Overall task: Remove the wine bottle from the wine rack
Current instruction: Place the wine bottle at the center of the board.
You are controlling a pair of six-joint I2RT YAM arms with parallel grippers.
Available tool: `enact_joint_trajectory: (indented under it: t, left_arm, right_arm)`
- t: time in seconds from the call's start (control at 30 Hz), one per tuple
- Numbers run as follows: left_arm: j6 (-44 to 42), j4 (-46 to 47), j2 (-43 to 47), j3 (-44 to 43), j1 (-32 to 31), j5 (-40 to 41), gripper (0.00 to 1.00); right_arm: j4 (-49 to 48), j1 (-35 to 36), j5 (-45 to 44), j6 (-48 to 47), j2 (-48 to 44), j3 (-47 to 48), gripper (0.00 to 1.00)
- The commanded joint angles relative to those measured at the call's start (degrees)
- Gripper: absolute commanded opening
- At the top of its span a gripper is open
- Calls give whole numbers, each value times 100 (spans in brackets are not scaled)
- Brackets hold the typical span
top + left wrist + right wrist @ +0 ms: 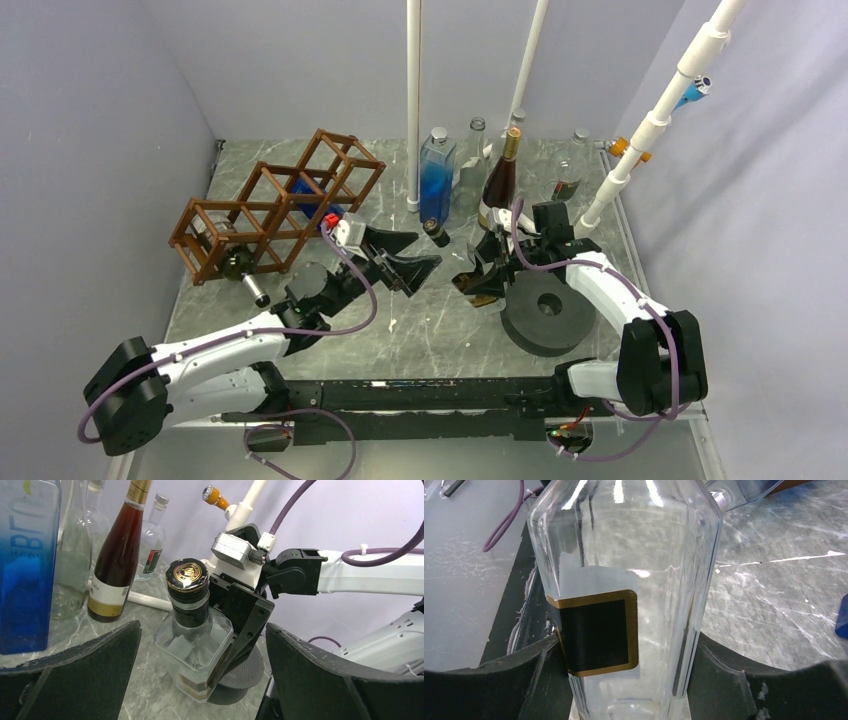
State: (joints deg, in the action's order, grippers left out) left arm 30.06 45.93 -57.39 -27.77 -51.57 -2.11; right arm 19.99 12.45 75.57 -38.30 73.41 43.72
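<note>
Clear faceted glass bottle with a black, gold-edged label, off the brown wooden stick rack and well right of it, was pinched between my right claw pads, near a round black foam disc. The left-wrist and top views showed its black-and-gold cap. My left claw gaped, holding nothing. Grey marbled table; pale walls.

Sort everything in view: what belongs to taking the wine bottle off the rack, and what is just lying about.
Job in hand: wine rack; bottle lodged in its left end cell; clear bottle gripped by the right arm's fingers.
Lying about: tall blue bottle; brown bottle; clear bottles at the back; dark ring-shaped block.
</note>
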Motion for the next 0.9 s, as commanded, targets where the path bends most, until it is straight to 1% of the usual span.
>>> enact_joint_trajectory:
  t: [0.0, 0.13, 0.37, 0.47, 0.53, 0.63, 0.7, 0.87]
  left_arm:
    - [-250, 512, -240, -373, -264, 629, 99]
    - [-170, 273, -404, -542, -423, 1135, 99]
    - [58, -426, -690, -1044, -597, 1683, 92]
    - [269, -950, -787, -1304, -663, 2015, 89]
    - [470, -1327, -865, -1552, -694, 2223, 84]
    - [618, -1798, -984, -1826, -756, 2410, 82]
    - [660, -1894, -1044, -1916, -815, 2540, 76]
    - [701, -2081, -1161, -2088, -896, 2727, 68]
  right_arm:
    - [-417, -49, 775, 44, -206, 85, 0]
    - [-419, -58, 784, 51, -206, 92, 0]
    - [-476, -67, 802, 102, -208, 75, 0]
    - [-478, -77, 811, 104, -206, 72, 0]
    - [-486, -76, 810, 112, -205, 66, 0]
    - [-495, -84, 812, 121, -207, 66, 0]
    - [-504, -85, 810, 128, -205, 62, 0]
    - [-535, -85, 817, 155, -199, 57, 0]
